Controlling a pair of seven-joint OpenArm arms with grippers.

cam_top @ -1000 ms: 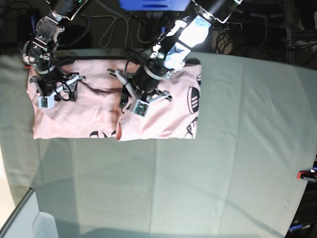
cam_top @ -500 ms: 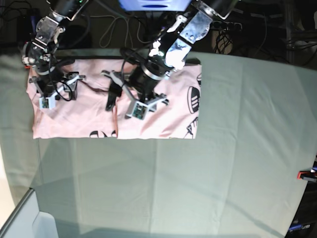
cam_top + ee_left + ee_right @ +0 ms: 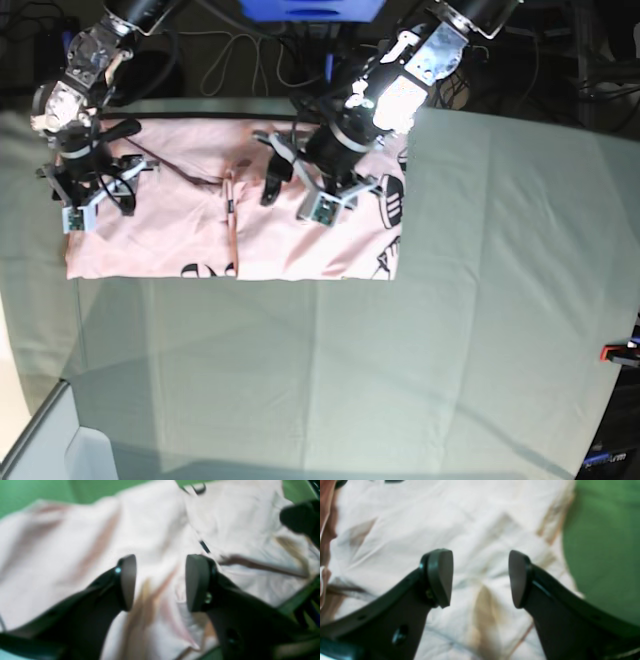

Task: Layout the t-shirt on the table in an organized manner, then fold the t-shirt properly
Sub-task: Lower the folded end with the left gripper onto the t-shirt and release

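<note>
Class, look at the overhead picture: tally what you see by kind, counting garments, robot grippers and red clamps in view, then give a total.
Garments: 1, the t-shirt
Robot grippers: 2, left gripper and right gripper
Red clamps: 1, red clamp
Total: 4

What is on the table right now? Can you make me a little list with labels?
shirt: pink t-shirt, folded into a long strip with black print along its near and right edges
where: far left part of the table
table cover: pale grey-green cloth
left hand: open, over the middle of the shirt, holding nothing
right hand: open, over the shirt's left end, holding nothing
</note>
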